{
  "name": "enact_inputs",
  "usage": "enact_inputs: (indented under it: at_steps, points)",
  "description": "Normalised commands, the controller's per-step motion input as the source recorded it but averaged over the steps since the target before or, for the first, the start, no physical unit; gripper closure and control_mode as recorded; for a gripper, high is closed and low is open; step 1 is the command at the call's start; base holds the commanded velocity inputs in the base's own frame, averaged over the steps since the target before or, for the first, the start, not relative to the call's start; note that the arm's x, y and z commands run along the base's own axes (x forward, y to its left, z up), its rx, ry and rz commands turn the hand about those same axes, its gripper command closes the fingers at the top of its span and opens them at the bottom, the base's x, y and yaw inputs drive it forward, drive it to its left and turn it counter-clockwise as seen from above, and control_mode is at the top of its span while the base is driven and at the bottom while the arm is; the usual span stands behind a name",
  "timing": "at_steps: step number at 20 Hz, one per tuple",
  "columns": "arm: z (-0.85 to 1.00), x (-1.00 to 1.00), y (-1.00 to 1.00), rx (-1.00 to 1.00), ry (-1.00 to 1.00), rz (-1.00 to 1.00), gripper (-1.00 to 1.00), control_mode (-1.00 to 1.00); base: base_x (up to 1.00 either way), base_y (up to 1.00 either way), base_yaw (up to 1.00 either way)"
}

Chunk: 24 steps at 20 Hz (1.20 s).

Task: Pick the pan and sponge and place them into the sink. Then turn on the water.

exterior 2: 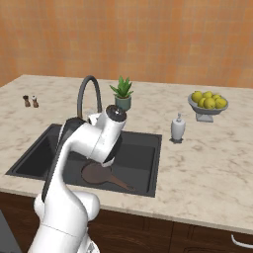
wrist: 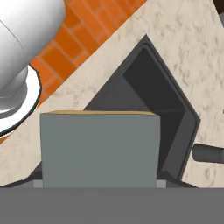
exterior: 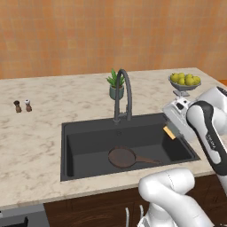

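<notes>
The small round reddish-brown frying pan lies in the dark grey rectangular sink, its short dark handle pointing right, while the gripper, jaws wide, clasps the grey-blue-and-yellow sponge above the basin's right end.

Counter: a beige marbled countertop is being shown, with a dark sink set into it.
On it: shakers, plant, fruit bowl, soap dispenser.
</notes>
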Motion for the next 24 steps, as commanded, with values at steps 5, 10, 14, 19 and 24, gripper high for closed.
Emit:
enact_inputs:
  at_steps: [5,10,14,19,24]
  points:
    - [-0.35,0.25,-0.24,0.09,0.0,0.0,1.0,-1.0,0.0,0.0,0.0]
    - [-0.36,0.27,-0.01,0.01,0.0,0.0,1.0,-1.0,0.0,0.0,0.0]
    - [-0.42,0.36,0.0,0.0,0.0,-0.01,1.0,-1.0,0.0,0.0,0.0]
    - [-0.4,0.46,0.0,0.0,0.01,0.0,1.0,-1.0,0.0,0.0,0.0]
    - [-0.26,0.55,-0.01,0.0,0.01,0.0,1.0,-1.0,0.0,0.0,0.0]
